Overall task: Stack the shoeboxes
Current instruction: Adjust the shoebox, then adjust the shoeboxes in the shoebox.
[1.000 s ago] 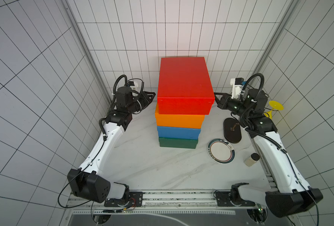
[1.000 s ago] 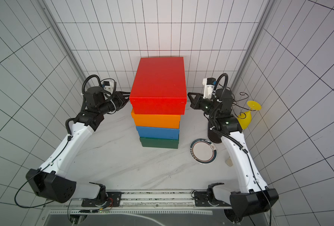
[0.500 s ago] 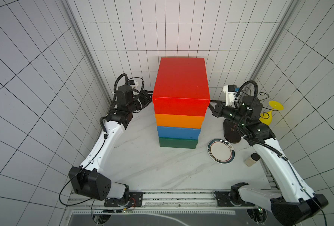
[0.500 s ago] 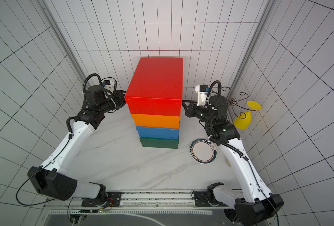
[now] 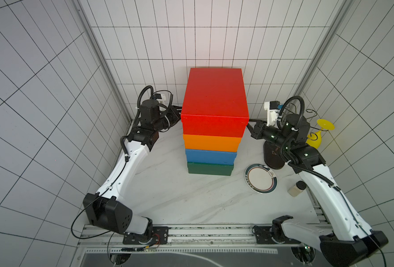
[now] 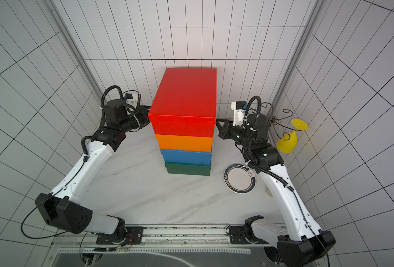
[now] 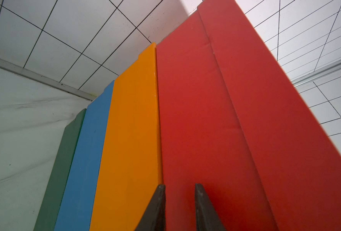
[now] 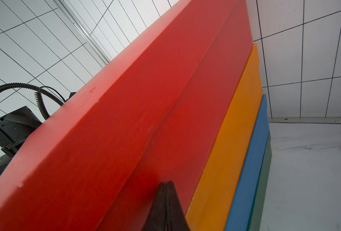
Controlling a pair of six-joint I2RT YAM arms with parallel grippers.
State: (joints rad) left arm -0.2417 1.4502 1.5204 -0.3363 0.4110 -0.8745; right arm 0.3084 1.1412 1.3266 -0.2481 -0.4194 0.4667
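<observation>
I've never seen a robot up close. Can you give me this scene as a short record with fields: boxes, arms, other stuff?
Stack, top to bottom: red shoebox, orange shoebox, blue shoebox, green shoebox
Left end effector: open a little, tips at the red shoebox's side
Right end effector: shut, tips at its opposite side
Nearby: plate, jar, yellow glass

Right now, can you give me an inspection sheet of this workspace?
Surface: white marbled tabletop, no spills seen.
Job's things: red cardboard shoebox atop orange shoebox, blue shoebox, dark green shoebox; one stack.
Clutter: round white plate with dark rim; small beige jar with dark lid; yellow plastic goblet on black wire stand.
Hands: left hand slightly open, right hand shut, both tips at the red box's sides.
Cables: black ribbed hoses loop over both wrists.
Surroundings: white tiled walls.
</observation>
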